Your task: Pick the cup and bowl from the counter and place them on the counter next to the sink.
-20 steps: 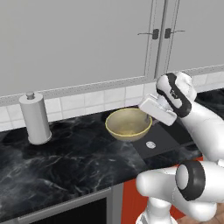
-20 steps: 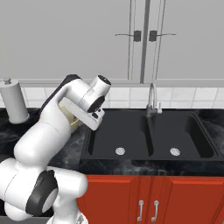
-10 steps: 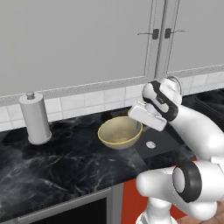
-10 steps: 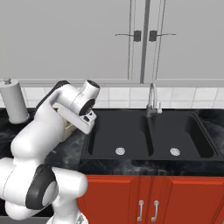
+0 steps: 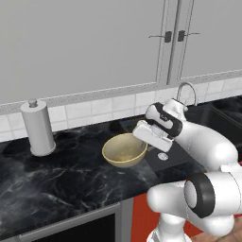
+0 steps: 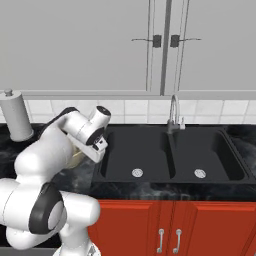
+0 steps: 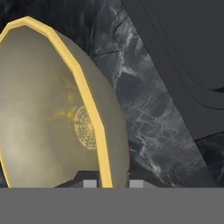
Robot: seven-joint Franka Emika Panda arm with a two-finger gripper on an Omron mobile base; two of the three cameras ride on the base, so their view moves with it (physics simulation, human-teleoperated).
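Note:
The beige bowl [image 5: 124, 150] with its yellowish inside hangs just over the black counter [image 5: 56, 175], left of the sink [image 5: 163, 158]. My gripper [image 5: 143, 143] is shut on the bowl's right rim. In the hand view the bowl [image 7: 48, 109] takes up the left side, and its yellow rim runs down between the two tips of the gripper [image 7: 111, 183]. Veined counter [image 7: 144, 109] and the sink's edge [image 7: 183, 52] lie beyond it. From the right base view a sliver of the bowl [image 6: 76, 159] peeks out behind the arm, beside the sink [image 6: 170, 155]. The cup is out of view.
A grey paper-towel roll [image 5: 38, 127] stands at the back left of the counter, also seen as the roll [image 6: 14, 117] from the right. A silver faucet [image 6: 173, 112] rises behind the sink. Wall cabinets [image 5: 94, 42] hang overhead.
The arm has carried the bowl leftward and lower, away from the sink's edge toward the counter's middle. The grip has stayed the same.

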